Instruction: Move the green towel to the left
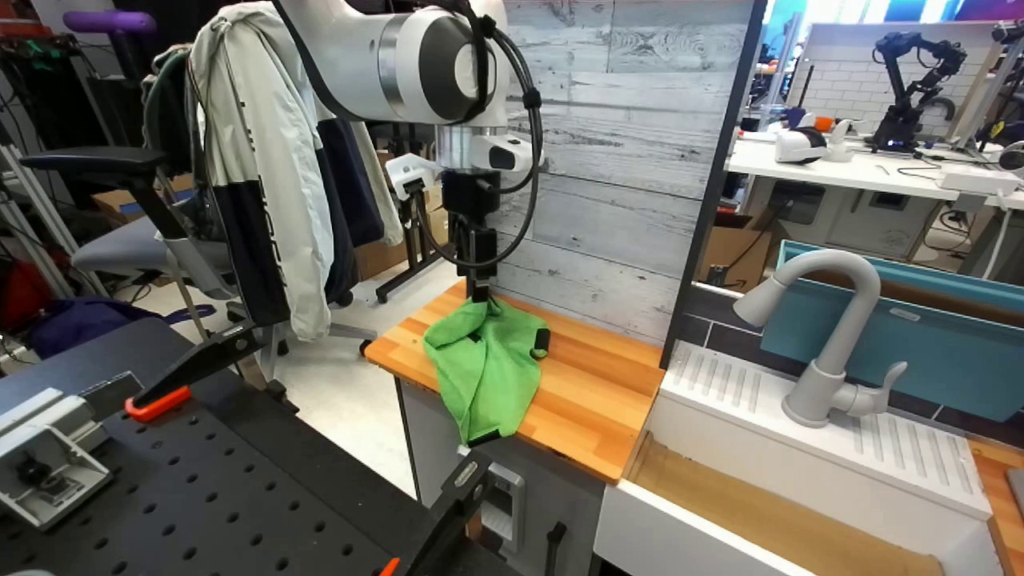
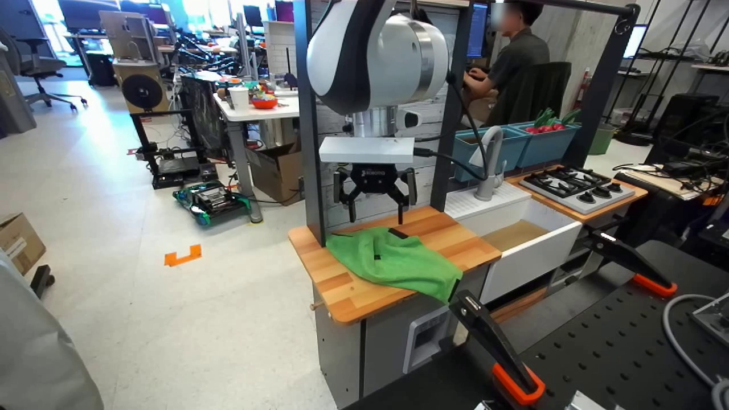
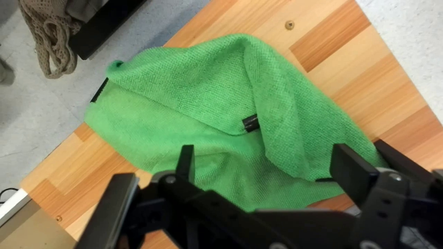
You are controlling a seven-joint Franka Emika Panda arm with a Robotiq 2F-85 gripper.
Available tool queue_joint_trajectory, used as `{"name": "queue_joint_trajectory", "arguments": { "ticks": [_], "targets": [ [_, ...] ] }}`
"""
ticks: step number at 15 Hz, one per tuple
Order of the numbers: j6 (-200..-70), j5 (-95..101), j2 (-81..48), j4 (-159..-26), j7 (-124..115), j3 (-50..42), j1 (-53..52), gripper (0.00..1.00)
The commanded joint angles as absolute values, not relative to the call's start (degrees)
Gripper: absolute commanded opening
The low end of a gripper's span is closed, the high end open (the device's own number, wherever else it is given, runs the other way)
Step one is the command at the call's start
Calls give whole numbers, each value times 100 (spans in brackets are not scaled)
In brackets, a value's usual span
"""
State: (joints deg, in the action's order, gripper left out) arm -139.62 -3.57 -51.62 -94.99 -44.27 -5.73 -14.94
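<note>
The green towel (image 1: pixel 500 360) lies crumpled and partly folded on the wooden countertop (image 1: pixel 600 400). It also shows in an exterior view (image 2: pixel 393 259) and in the wrist view (image 3: pixel 207 93). One corner hangs over the counter's edge. Small black patches show on the towel. My gripper (image 2: pixel 376 221) points down over the middle of the towel. Its two fingers stand wide apart with nothing between them in the wrist view (image 3: pixel 263 150). The fingertips (image 1: pixel 480 298) are well above the cloth; they do not touch it.
A grey wood-look panel (image 1: pixel 608 160) stands upright behind the counter. A white sink (image 1: pixel 720 496) with a grey faucet (image 1: pixel 840 344) adjoins the counter. Black clamps (image 2: pixel 495 341) and a black perforated table (image 2: pixel 615 336) stand in front. A stove top (image 2: pixel 575 185) lies beyond the sink.
</note>
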Motion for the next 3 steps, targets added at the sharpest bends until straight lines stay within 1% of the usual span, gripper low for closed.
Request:
{"name": "queue_joint_trajectory", "arguments": {
  "ticks": [1,3],
  "targets": [
    [-13951,-337,-5199,-9472,-4439,-556,-1478,100],
    [-13951,-338,-5221,-9465,-4439,-556,-1479,100]
  ]
}}
